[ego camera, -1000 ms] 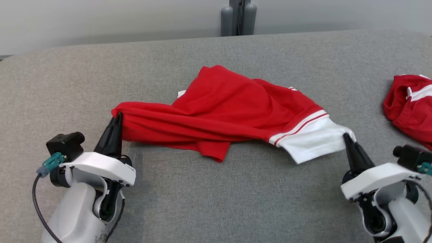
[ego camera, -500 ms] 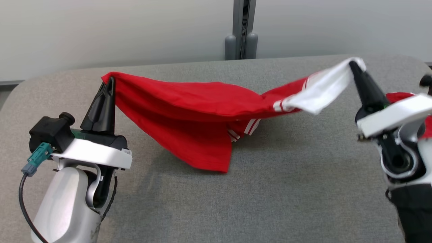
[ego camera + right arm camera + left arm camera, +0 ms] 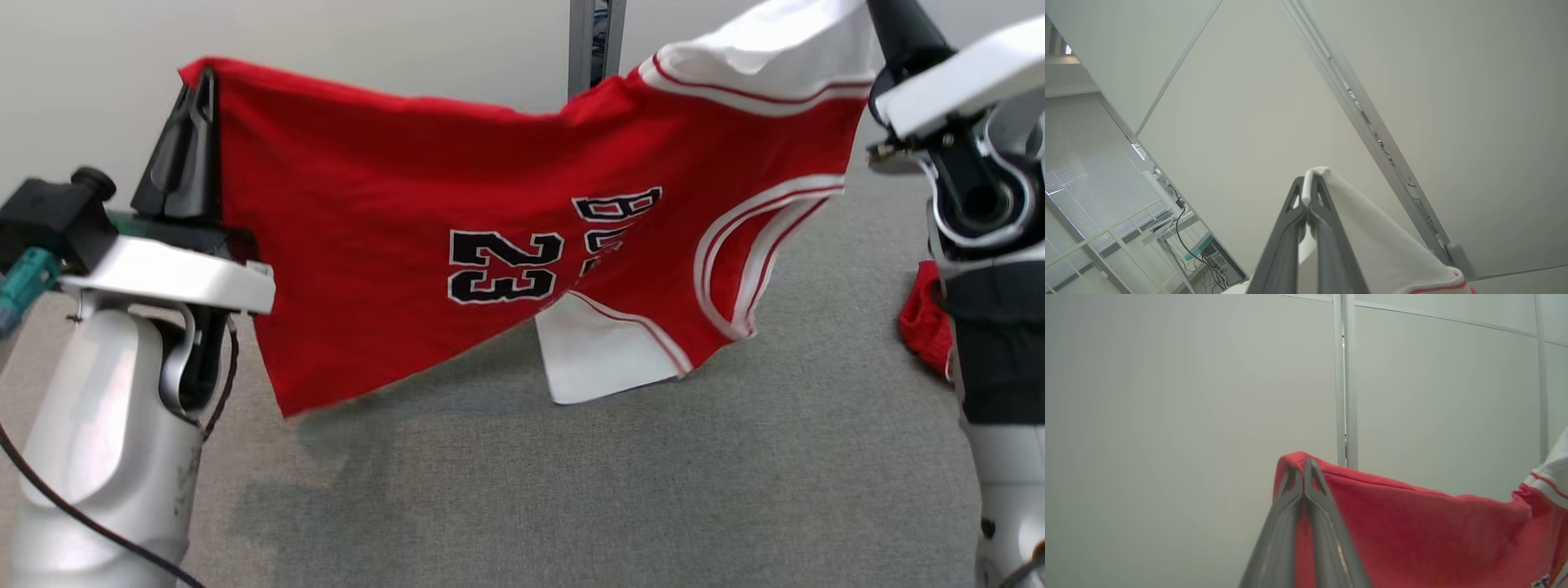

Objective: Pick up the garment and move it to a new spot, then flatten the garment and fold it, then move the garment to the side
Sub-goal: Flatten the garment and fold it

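Jersey [image 3: 392, 204], red short-sleeved knit, white trim, black 23, hangs above grey fabric table [image 3: 571, 490], long axis spanning both claws. Pinched shut on it: left gripper [image 3: 204, 77] at red corner, right gripper [image 3: 1309, 181] at white edge, higher. Level both before lay-down.

my left tool [image 3: 198, 86]: long black fingers [image 3: 181, 167] | wrist plate [image 3: 163, 278]: white | camera [image 3: 49, 216]: black, teal plug [image 3: 20, 282] at its 7 o'clock | forearm [image 3: 98, 441]: silver, black cable [image 3: 82, 518]
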Motion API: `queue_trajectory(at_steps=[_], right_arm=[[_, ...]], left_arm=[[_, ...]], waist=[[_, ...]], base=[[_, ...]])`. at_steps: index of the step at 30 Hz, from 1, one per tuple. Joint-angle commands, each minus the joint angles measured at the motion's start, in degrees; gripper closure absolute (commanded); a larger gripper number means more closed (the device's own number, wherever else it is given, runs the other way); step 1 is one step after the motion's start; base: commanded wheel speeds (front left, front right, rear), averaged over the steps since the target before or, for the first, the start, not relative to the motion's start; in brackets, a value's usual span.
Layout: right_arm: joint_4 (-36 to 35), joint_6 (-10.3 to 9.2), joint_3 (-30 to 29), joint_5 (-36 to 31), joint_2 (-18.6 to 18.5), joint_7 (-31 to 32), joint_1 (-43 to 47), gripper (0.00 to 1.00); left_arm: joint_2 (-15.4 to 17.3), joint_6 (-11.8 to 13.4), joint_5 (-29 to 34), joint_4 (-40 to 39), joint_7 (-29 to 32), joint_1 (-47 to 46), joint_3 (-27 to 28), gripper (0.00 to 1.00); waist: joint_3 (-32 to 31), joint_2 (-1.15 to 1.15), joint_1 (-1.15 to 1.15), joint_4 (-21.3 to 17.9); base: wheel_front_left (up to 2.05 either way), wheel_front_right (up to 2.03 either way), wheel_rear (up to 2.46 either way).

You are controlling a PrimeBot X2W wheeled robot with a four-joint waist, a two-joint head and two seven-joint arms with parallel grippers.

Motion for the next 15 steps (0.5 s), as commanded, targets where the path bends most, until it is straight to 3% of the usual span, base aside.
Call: queue_trajectory(at_steps=[1, 15], right_arm=[[2.66, 0.04, -0.30, -0.93, 0.33, 0.17, -3.03, 1.00], [12.75, 0.04, 1.33, -4.30, 0.06, -2.66, -12.86, 1.00]], left_arm=[[0.59, -0.08, -0.74, 1.43, -0.07, -2.41, -0.17, 1.00], [1.18, -0.09, -2.00, 6.89, -0.07, -9.18, -0.47, 1.00]], waist=[[-0.46, 0.00, 0.00, 0.39], [-1.90, 0.00, 0.00, 1.38]], base=[[0.00, 0.00, 0.00], [0.00, 0.00, 0.00]])
